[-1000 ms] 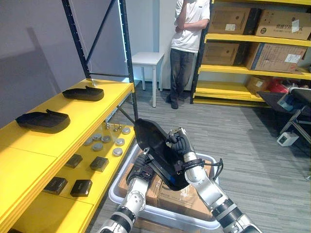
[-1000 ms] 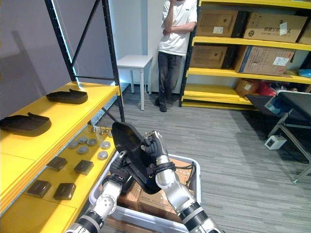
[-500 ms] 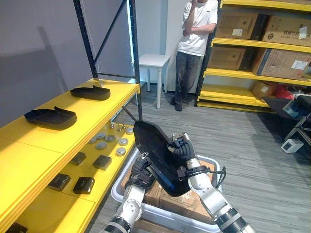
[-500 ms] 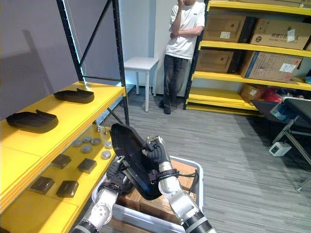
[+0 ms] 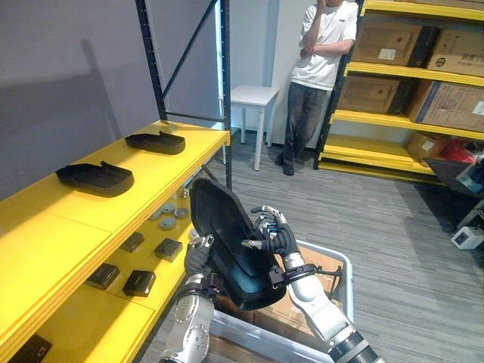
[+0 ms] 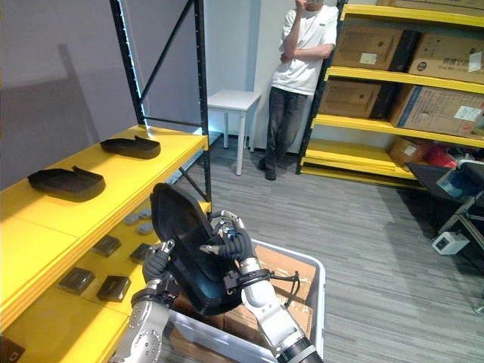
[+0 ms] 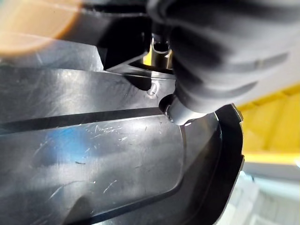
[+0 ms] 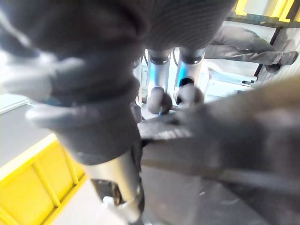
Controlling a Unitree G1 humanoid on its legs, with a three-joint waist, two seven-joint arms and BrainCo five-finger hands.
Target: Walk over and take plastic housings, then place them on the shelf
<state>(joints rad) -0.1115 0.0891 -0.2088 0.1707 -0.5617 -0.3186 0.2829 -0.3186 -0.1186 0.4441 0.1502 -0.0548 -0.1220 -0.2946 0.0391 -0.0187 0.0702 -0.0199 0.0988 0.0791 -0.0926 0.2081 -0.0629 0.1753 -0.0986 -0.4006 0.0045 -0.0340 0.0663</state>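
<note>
Glossy black curved plastic housing (image 5: 227,246), scuffed, is held upright over the white plastic bin (image 6: 319,291), just off the yellow shelf (image 5: 83,223) front edge. The right hand (image 5: 277,239) is opening at its right rim, and the left hand (image 5: 197,257) pinches its lower left rim. White labels on the cardboard boxes (image 5: 446,102) are unreadable.

Head stereo downward; 2 wrist close-ups

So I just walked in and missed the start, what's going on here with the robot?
The robot holds a black plastic housing upright in front of itself. Its left hand grips one edge and its right hand is opening at the other, above a pale bin with cardboard boxes in it. The yellow shelf on its left already carries a nearer housing and a farther housing; the held one is not yet placed. A person stands by the far racks.
</note>
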